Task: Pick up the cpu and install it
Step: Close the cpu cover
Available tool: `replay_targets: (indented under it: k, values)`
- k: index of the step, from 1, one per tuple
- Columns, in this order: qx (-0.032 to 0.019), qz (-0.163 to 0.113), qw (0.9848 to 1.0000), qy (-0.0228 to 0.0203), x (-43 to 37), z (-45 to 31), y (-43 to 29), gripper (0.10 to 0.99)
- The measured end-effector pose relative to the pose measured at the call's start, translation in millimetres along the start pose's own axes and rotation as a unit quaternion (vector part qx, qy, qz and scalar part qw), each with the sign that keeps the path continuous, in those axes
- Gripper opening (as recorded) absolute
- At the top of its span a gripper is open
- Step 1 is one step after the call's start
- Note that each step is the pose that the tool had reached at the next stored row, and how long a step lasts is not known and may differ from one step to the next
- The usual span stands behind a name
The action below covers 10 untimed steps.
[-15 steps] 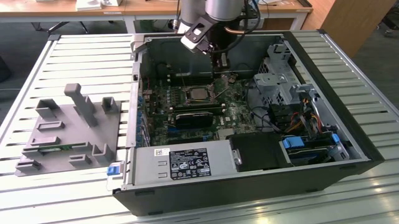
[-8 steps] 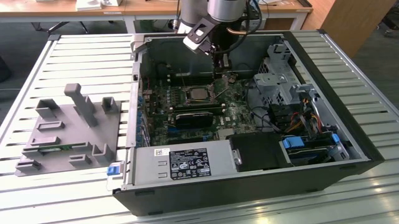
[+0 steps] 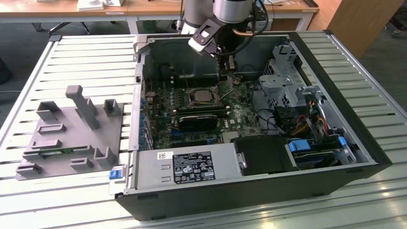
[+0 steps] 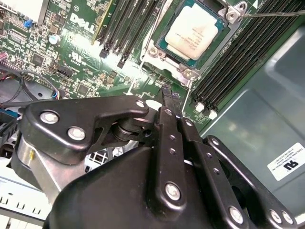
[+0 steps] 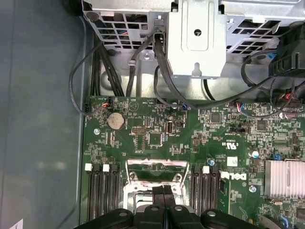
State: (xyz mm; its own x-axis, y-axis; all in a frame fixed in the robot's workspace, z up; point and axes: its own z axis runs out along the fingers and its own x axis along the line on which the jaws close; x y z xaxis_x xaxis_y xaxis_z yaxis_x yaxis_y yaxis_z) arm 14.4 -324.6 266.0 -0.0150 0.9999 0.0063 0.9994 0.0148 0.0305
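Nearest you in the second wrist view, your black metal gripper (image 4: 167, 93) is clenched on nothing. The square silver-topped cpu (image 4: 194, 32) sits in its metal-framed socket (image 4: 189, 72), just past the tips. In the first wrist view the gripper (image 5: 163, 191) hovers over the green motherboard (image 5: 157, 138). In the exterior view the cpu (image 3: 203, 95) lies just beside the gripper (image 3: 228, 75), inside the open black computer case (image 3: 254, 200).

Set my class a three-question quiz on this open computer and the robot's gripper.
1. True or false: the cpu lies on the grey fixture.
2. The gripper is: A) open; B) shut on nothing; C) shut on the cpu.
3. Fill in: the fixture stands at the exterior view's ___ of the case.
Key: 1 false, it sits in the socket; 2 B; 3 left.
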Motion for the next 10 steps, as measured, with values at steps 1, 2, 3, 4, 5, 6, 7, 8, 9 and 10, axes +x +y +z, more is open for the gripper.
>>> replay_targets:
  k: [1, 2, 3, 4, 5, 6, 7, 8, 9, 10]
  values:
    - [0.0, 0.0, 1.0, 0.0, 0.0, 0.3, 0.4, 0.106]
    - [0.0, 0.0, 1.0, 0.0, 0.0, 0.5, 0.9, 0.106]
    - [0.0, 0.0, 1.0, -0.0001, 0.0, 0.7, 1.4, 0.106]
    - [0.0, 0.0, 1.0, 0.0, 0.0, 1.0, 1.9, 0.106]
    - [0.0, 0.0, 1.0, 0.0, 0.0, 1.3, 2.5, 0.106]
    - [0.0, 0.0, 1.0, 0.0, 0.0, 1.6, 3.0, 0.106]
    - [0.0, 0.0, 1.0, 0.0, -0.1, 1.9, 3.6, 0.106]
    - [0.0001, 0.0, 1.0, 0.0, 0.1, 2.2, 4.8, 0.106]
    - [0.0003, 0.0, 1.0, 0.0, 0.2, 2.5, 6.3, 0.106]
    - [0.0007, 0.0, 1.0, 0.0, 0.2, 2.9, 7.7, 0.106]
